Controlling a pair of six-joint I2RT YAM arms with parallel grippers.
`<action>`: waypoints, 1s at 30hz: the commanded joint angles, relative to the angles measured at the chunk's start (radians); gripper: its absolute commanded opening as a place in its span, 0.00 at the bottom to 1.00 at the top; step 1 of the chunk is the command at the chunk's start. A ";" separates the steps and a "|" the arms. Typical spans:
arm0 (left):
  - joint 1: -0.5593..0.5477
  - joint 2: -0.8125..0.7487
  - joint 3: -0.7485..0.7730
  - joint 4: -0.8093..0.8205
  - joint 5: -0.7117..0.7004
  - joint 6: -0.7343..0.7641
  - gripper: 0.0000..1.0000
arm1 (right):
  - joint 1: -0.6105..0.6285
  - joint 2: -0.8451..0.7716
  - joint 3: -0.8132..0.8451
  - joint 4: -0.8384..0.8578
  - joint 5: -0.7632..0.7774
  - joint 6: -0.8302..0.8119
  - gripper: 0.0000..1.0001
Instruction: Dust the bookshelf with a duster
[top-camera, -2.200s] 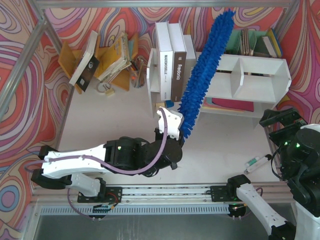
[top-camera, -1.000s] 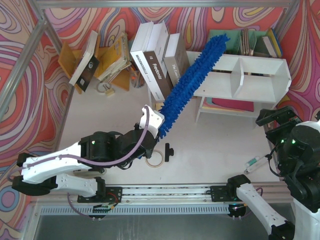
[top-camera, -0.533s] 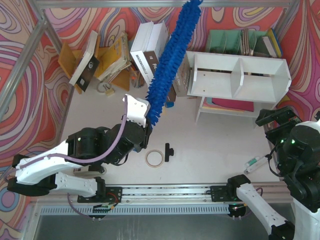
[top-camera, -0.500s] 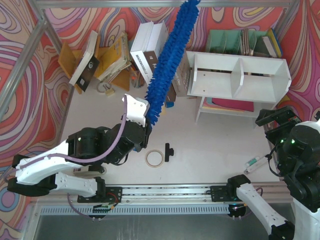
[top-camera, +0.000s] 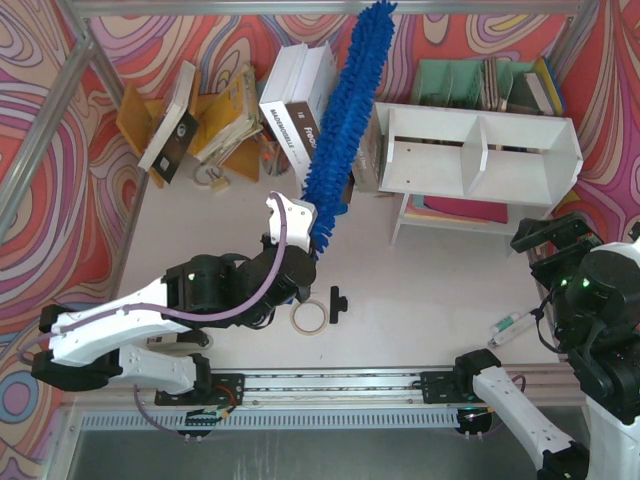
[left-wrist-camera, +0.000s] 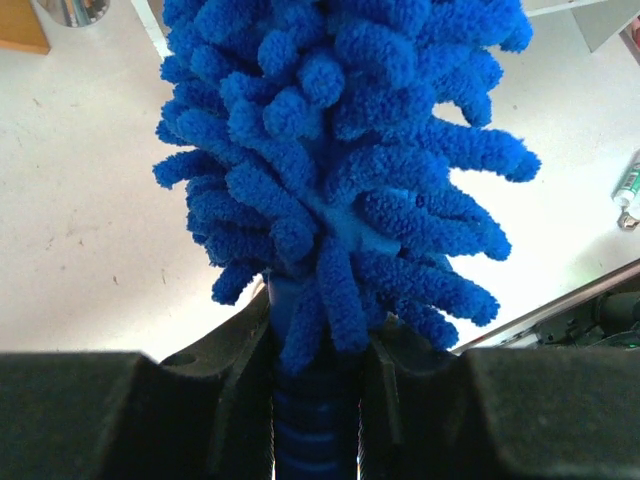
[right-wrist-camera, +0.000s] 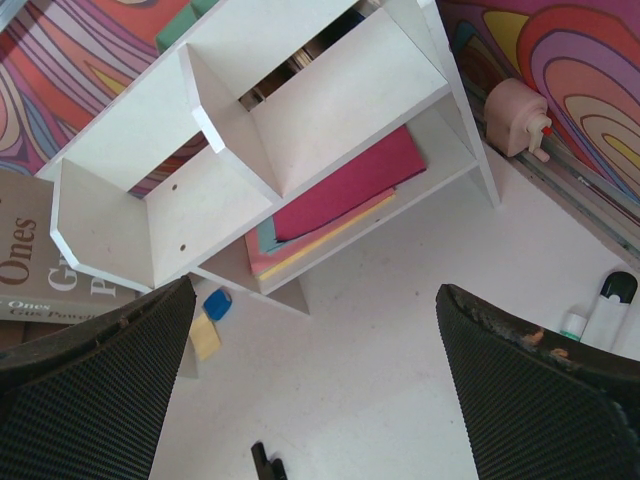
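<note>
The white bookshelf stands at the back right with two open compartments; it also shows in the right wrist view. My left gripper is shut on the handle of the long blue fluffy duster, which points up and away, left of the bookshelf and over the leaning books. In the left wrist view the duster fills the frame and its blue handle sits between the black fingers. My right gripper is open and empty, raised at the right, looking at the bookshelf.
Large white books lean left of the bookshelf. A yellow-orange book rack stands back left, a teal file organizer behind the shelf. A tape ring and black clip lie mid-table. Coloured paper lies under the shelf. A marker lies at the right.
My left arm swung the duster off the bookshelf's top to the left and upright, knocking the white books into a lean. In the last half second it shifted slightly right. The right arm stayed still.
</note>
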 joint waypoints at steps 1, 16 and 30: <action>0.004 -0.014 0.025 0.036 -0.021 0.033 0.00 | 0.007 -0.006 -0.012 0.014 0.009 0.000 0.93; 0.004 -0.094 0.079 0.078 -0.087 0.107 0.00 | 0.006 0.009 -0.013 0.025 -0.004 -0.007 0.93; -0.004 0.093 0.122 0.089 0.053 -0.037 0.00 | 0.006 0.005 -0.024 0.025 0.003 -0.006 0.93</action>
